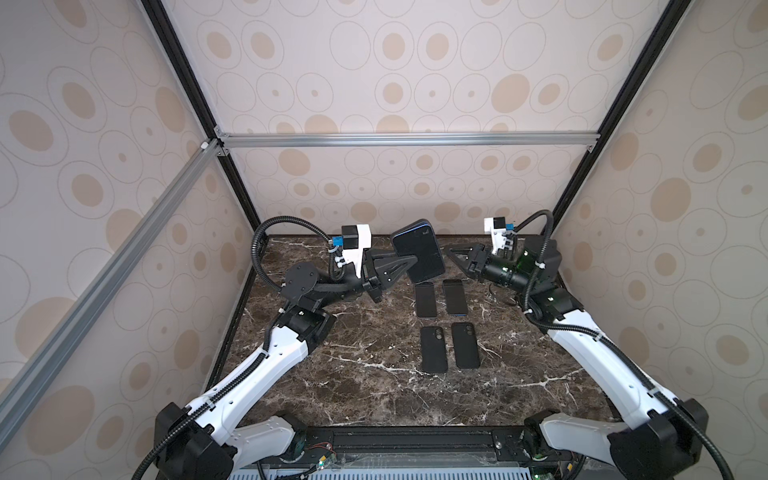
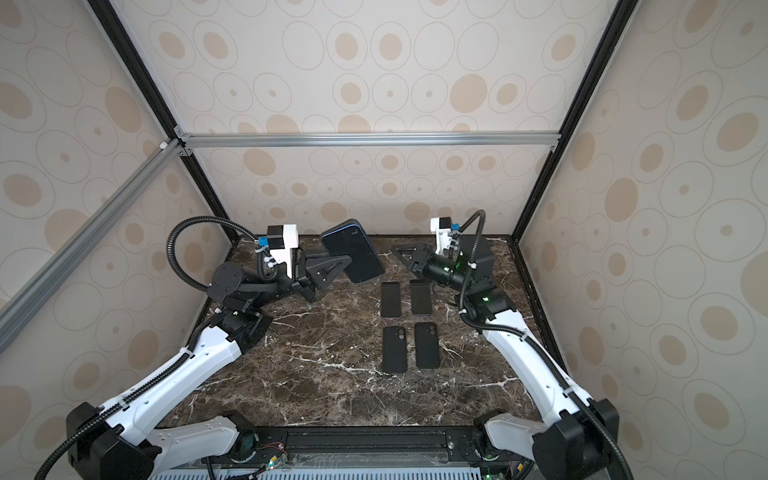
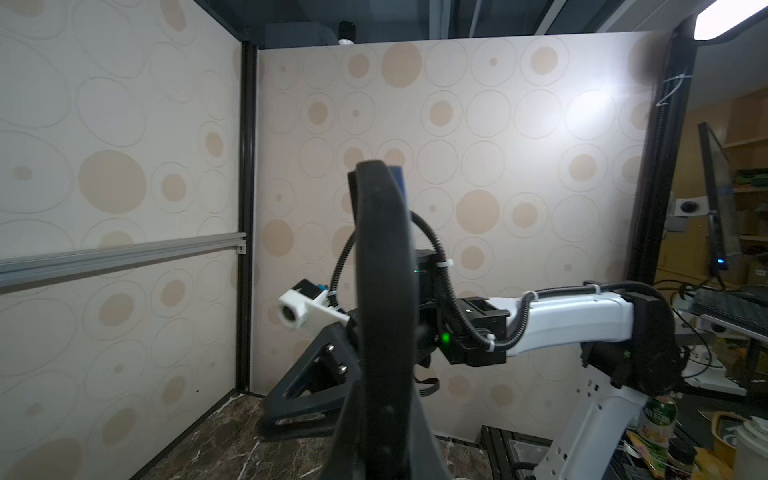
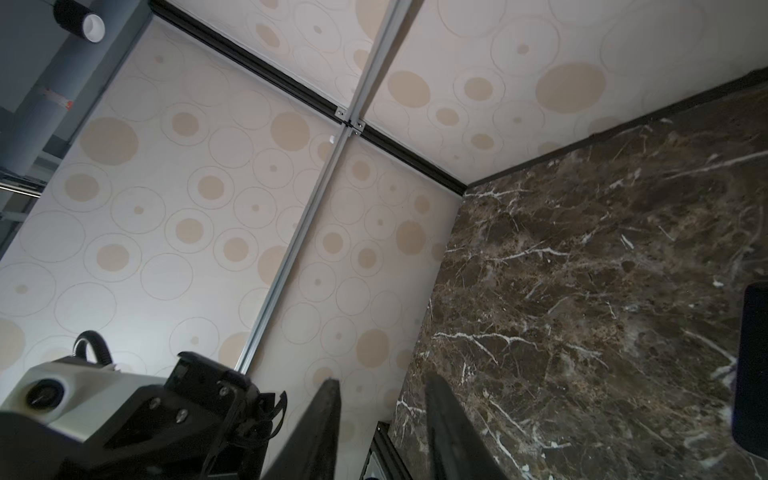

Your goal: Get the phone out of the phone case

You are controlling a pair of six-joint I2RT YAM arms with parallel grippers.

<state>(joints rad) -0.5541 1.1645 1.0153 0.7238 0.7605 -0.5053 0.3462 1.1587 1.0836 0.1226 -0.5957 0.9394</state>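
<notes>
The dark brown marble-patterned desk (image 1: 353,374) carries four flat pieces, and a fifth hangs in the air over its rear middle. That fifth piece is the job in hand: a black, thick-rimmed rubbery phone case (image 3: 382,270) with a dark, blue-edged phone (image 1: 417,253) seated in it, tilted on edge and clear of the desk.

On the desk just in front of this lifted phone lie two bare dark glassy slabs (image 1: 426,300) (image 1: 455,296) side by side, and further forward of it lie two black matte shells with camera holes (image 1: 434,350) (image 1: 465,345), also side by side. I take these for two phones freed from their two cases, though the pictures cannot prove the shells are empty. On that reading two of three separations are done and the third is under way.

The left hand (image 1: 413,262) is clamped on the lifted phone's left edge, holding it up. The right hand (image 1: 452,250) sits near that phone on its other side, touching nothing, its fingers (image 4: 324,415) apart with only air between them.

In the left wrist view a blue corner peeps past the case rim, so one corner may be loose. What remains is peeling the case off and laying both parts down.
</notes>
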